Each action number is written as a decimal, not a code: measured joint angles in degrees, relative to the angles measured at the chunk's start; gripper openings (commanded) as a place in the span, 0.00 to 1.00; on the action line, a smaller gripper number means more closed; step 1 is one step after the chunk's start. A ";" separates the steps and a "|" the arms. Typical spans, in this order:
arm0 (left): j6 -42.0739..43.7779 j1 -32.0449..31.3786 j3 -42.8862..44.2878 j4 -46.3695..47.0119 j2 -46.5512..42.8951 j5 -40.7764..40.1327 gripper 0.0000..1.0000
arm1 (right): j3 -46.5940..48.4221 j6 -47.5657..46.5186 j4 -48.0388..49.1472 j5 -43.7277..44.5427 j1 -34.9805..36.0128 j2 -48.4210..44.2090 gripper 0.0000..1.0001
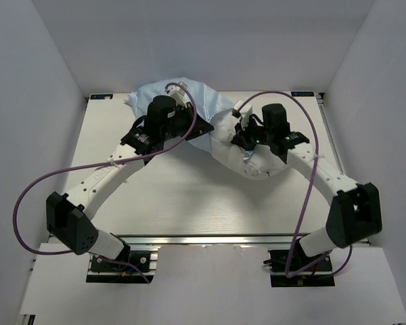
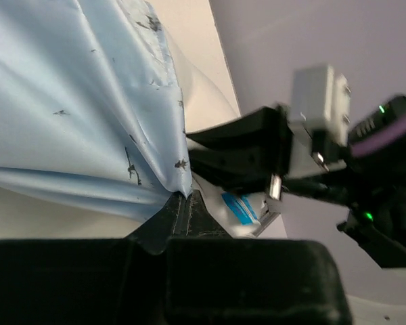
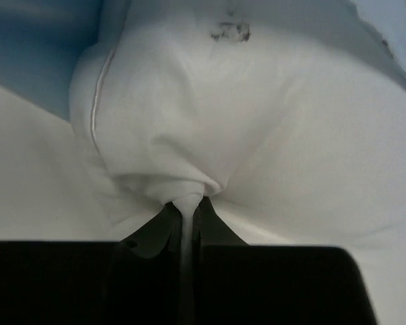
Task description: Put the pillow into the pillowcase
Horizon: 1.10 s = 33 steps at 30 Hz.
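The pillowcase (image 1: 206,101) is a light-blue wrinkled sleeve bunched at the back centre of the table. The white pillow (image 1: 258,164) lies to its right, its far end against or inside the blue cloth. My left gripper (image 1: 200,128) is shut on an edge of the pillowcase (image 2: 74,101), with the cloth pinched at its tips (image 2: 183,198). My right gripper (image 1: 243,137) is shut on a pinched fold of the pillow (image 3: 257,122), with white fabric running between its tips (image 3: 189,202). Blue cloth (image 3: 34,40) shows beyond the pillow.
The white table (image 1: 189,196) is boxed in by grey walls on the left, back and right. The two wrists are close together; the right arm (image 2: 311,149) shows just beyond my left jaws. Purple cables loop off both arms.
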 measured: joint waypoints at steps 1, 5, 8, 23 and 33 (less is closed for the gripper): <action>-0.31 0.02 -0.37 0.63 -0.04 0.57 0.00 | 1.86 0.92 -0.28 -0.11 0.07 1.97 0.00; -1.62 -0.13 -1.18 2.47 0.50 1.92 0.00 | 10.56 10.03 -0.24 -2.67 0.09 9.68 0.00; -1.68 -0.98 -0.72 3.89 2.01 2.03 0.00 | 13.44 21.16 2.73 -4.04 -0.07 11.93 0.00; -1.88 -3.21 -4.17 9.07 3.45 1.92 0.00 | 18.97 43.71 14.34 1.03 3.74 16.79 0.00; -0.42 -4.92 -6.58 -3.72 -2.95 4.85 0.07 | 4.04 16.46 6.12 -20.76 0.35 3.10 0.81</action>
